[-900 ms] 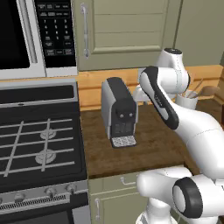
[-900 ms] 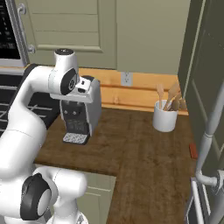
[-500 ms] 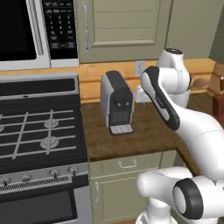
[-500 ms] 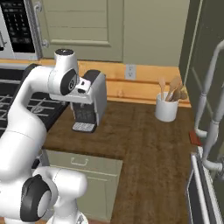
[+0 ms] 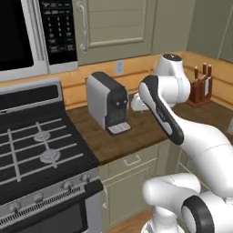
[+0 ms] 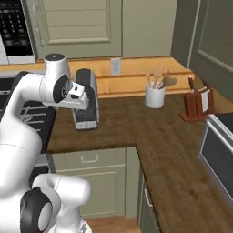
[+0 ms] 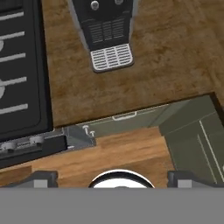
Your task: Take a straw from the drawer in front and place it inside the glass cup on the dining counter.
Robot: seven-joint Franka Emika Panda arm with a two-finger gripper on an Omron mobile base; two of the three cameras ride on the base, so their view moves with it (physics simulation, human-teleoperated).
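The drawer (image 7: 124,117) is a sage-green front with a small metal handle, shut, just under the wood counter edge. It also appears below the counter as the drawer (image 5: 132,160) and the drawer (image 6: 89,158). My gripper (image 7: 113,180) hangs high above the counter's front edge, looking down. It is open, its two dark fingertips (image 7: 41,178) far apart with nothing between them. The straw, the glass cup and the dining counter are out of view.
A grey coffee machine (image 5: 109,107) stands on the wall counter (image 6: 136,132) beside the black stove (image 5: 32,150). A white utensil holder (image 6: 154,96) with wooden spoons and a knife block (image 6: 196,103) sit further right. A microwave (image 5: 27,36) hangs above the stove.
Both base views have shifted as the base drives. The coffee machine and counter slid across the picture and the knife block came into view. The arm keeps its folded pose.
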